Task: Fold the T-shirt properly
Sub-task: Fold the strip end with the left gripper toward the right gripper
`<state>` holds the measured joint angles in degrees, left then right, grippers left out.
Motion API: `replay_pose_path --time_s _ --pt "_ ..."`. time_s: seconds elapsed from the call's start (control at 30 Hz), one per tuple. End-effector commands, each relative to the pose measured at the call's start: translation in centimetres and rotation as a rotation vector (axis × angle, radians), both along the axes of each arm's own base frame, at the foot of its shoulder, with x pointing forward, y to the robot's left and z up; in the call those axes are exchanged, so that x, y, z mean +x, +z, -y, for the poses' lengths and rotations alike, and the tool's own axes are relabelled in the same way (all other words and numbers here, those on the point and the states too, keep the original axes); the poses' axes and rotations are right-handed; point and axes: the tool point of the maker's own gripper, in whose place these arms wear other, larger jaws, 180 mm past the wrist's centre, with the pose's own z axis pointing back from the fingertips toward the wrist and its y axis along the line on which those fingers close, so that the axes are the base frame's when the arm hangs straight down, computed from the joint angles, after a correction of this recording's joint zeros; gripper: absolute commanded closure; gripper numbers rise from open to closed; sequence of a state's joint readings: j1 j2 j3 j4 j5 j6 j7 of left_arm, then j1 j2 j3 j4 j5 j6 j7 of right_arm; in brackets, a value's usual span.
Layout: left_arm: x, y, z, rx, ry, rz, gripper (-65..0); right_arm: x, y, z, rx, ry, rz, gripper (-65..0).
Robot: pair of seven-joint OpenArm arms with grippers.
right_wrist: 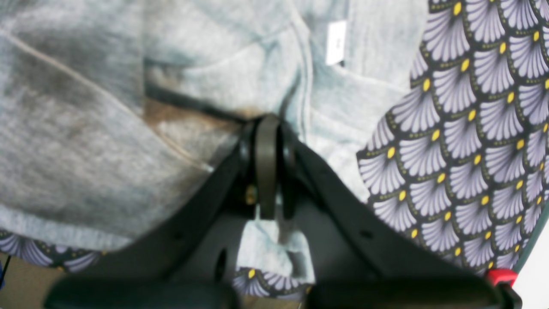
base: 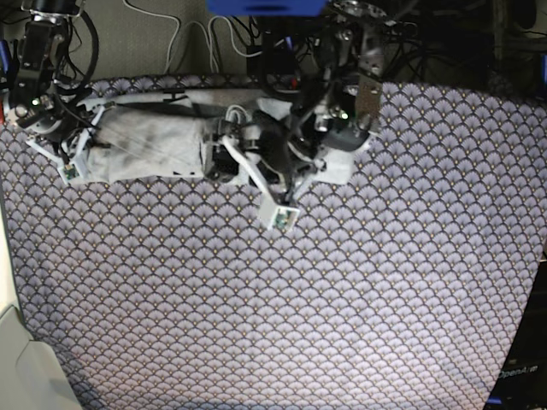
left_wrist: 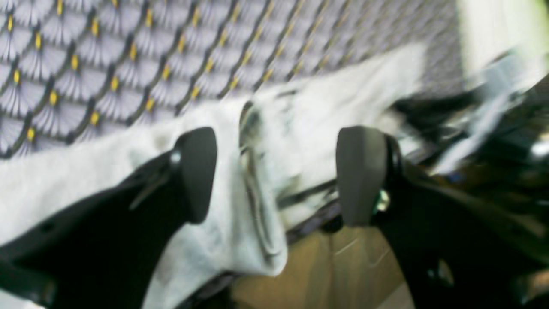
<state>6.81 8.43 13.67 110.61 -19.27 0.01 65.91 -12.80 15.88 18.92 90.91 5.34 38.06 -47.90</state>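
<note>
The light grey T-shirt (base: 145,141) lies bunched into a long band near the table's back left edge. In the left wrist view the T-shirt (left_wrist: 279,128) runs under my left gripper (left_wrist: 279,176). Its dark pads (left_wrist: 197,171) stand wide apart, open, with nothing pinched between them. In the right wrist view my right gripper (right_wrist: 268,167) is shut, pads pressed together on a fold of the T-shirt (right_wrist: 107,128) at the band's left end. A white label (right_wrist: 336,43) shows on the cloth. No lettering is visible.
The purple-grey fan-patterned tablecloth (base: 342,299) covers the whole table. Wooden floor (left_wrist: 326,266) shows past the table edge below the left gripper. Cables (base: 188,43) lie behind the table. A pale object (base: 26,367) sits at the front left corner.
</note>
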Motion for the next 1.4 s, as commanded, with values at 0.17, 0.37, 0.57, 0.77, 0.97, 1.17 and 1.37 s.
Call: replay_pose_path --time_s 0.17,0.37,0.57,0.77,0.97,1.17,1.37 --pt "1.4 1.2 -2.9 -0.125 0.127 -0.018 -35.7 -1.2 -1.0 -1.6 0.044 0.038 -0.05 0.0" --pt "1.8 -0.4 -5.1 -0.128 0.196 -0.068 -4.0 -1.2 -1.0 -1.7 0.047 0.038 -0.05 0.0" --pt "1.5 -2.3 -4.9 -0.119 0.197 -0.127 -0.4 -1.2 -1.0 -1.6 0.045 0.038 -0.051 0.0" --pt "0.5 -6.6 -2.2 -0.085 0.115 -0.263 -0.4 -1.0 -0.9 -1.7 0.046 0.038 -0.047 0.0" --pt "1.4 -7.3 -1.6 -0.08 0.093 -0.284 -0.4 -1.3 -1.0 -1.7 0.047 0.038 -0.051 0.0" --pt "0.7 -8.4 1.2 -0.043 -0.013 -0.317 -0.3 -1.2 -1.0 -1.7 0.047 0.038 -0.05 0.0" --pt "2.1 -2.2 1.8 -0.172 -0.017 -0.173 -0.2 -1.2 -1.0 -1.6 0.045 0.038 -0.05 0.0"
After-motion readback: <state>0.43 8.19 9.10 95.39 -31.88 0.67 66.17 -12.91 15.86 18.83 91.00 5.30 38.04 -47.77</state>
